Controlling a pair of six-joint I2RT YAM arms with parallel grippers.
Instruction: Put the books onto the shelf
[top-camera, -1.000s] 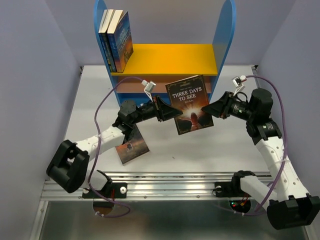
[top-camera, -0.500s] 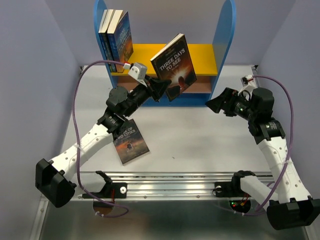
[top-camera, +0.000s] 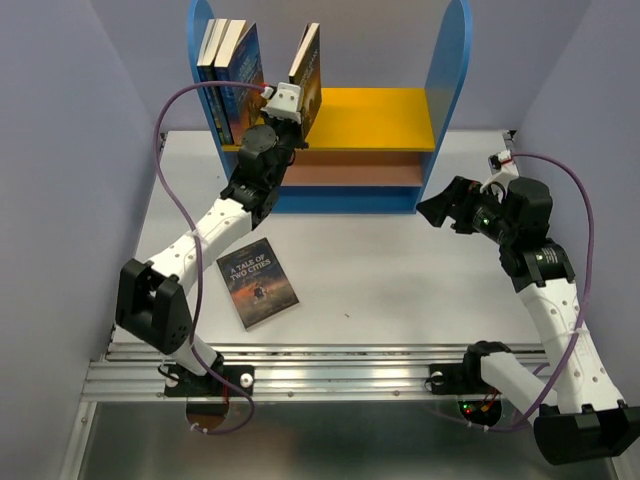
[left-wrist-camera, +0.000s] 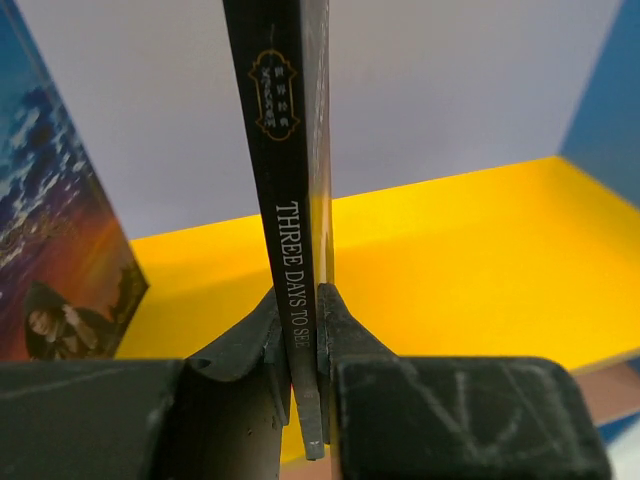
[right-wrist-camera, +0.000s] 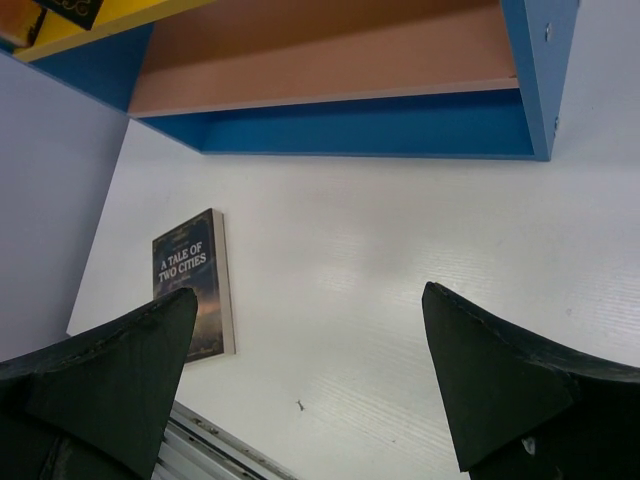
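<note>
Your white desk (top-camera: 400, 290) carries the blue-sided shelf (top-camera: 450, 60) at its far edge. On the shelf's yellow upper board (top-camera: 370, 115), against the left panel, two paperbacks (top-camera: 232, 80) stand upright. Just right of them, over the same board, your left tool (top-camera: 290, 105) is clamped on the spine of "Three Days to See" (top-camera: 308, 60), held nearly upright; you cannot tell whether it touches the board. In front of the shelf's left half, "A Tale of Two Cities" (top-camera: 258, 282) lies flat, cover up. Off the shelf's right front corner, your right tool (top-camera: 432, 208) hangs with fingers wide apart, gripping nothing.
</note>
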